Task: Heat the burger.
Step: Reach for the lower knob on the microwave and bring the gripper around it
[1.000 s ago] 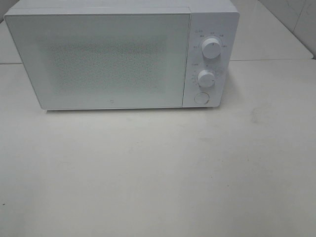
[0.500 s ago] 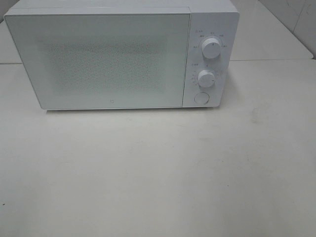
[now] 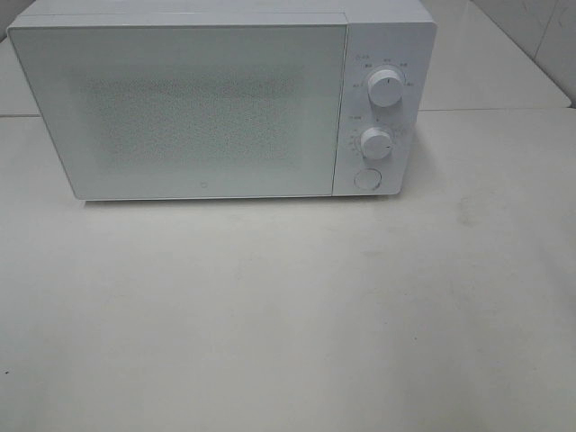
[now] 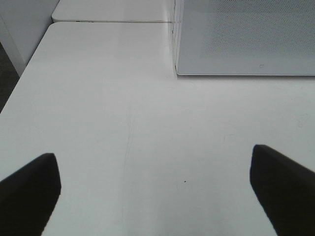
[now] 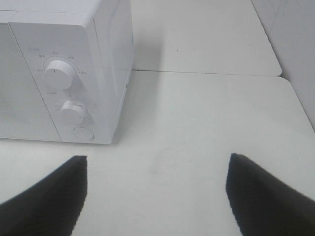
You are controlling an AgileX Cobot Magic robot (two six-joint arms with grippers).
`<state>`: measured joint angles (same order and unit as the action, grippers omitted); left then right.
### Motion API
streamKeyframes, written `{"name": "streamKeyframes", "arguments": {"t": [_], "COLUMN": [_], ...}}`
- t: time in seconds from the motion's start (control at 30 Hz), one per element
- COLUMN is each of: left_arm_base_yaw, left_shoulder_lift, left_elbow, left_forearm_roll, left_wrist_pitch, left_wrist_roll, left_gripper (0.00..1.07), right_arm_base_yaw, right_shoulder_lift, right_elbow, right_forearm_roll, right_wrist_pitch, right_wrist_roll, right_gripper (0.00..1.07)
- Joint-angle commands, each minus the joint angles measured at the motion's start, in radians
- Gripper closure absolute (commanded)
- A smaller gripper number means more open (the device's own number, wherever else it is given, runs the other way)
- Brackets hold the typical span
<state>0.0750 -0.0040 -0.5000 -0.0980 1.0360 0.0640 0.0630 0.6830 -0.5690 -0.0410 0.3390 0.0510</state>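
Shut microwave [image 3: 207, 99] at 12 o'clock on the table [image 3: 288, 315]; left gripper [image 4: 152, 164] and right gripper [image 5: 157, 162] hover spread wide, empty. The burger is nowhere in view, perhaps behind the door [image 3: 180, 112]. Next move likely calls for the right gripper at the lower dial [image 3: 376, 143], 3 o'clock of the door.

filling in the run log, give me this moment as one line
microwave: closed | burger: not in view | left end effector: open, empty | right end effector: open, empty
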Motion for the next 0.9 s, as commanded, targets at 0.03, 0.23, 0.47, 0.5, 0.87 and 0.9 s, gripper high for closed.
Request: {"name": "streamKeyframes", "arguments": {"t": [0.03, 0.23, 0.47, 0.5, 0.87, 0.9], "left_arm_base_yaw": [-0.006, -0.006, -0.006, -0.006, -0.006, -0.006], "left_shoulder_lift": [-0.03, -0.03, -0.03, -0.03, -0.03, -0.03], "left_elbow": [0.003, 0.003, 0.003, 0.003, 0.003, 0.003], "left_forearm_roll": [-0.006, -0.006, -0.006, -0.006, -0.006, -0.006], "left_wrist_pitch": [-0.008, -0.008, -0.008, -0.008, -0.008, -0.008], "left_wrist_roll": [-0.004, -0.004, -0.004, -0.004, -0.004, -0.004], "left_gripper": [0.09, 0.09, 0.09, 0.09, 0.09, 0.09], "right_arm_base_yaw": [-0.003, -0.003, -0.003, -0.003, -0.001, -0.001], "right_shoulder_lift": [0.038, 0.138, 0.27, 0.27, 0.429, 0.429], "right_elbow": [-0.009, -0.009, -0.009, -0.009, 0.174, 0.174], "right_forearm_roll": [0.002, 0.001, 0.001, 0.001, 0.175, 0.175], "right_wrist_pitch": [-0.063, -0.199, -0.366, -0.366, -0.962, -0.962], "right_wrist_roll": [-0.002, -0.002, 0.02, 0.02, -0.12, -0.12], "right_gripper": [0.31, 0.31, 0.31, 0.31, 0.31, 0.31]}}
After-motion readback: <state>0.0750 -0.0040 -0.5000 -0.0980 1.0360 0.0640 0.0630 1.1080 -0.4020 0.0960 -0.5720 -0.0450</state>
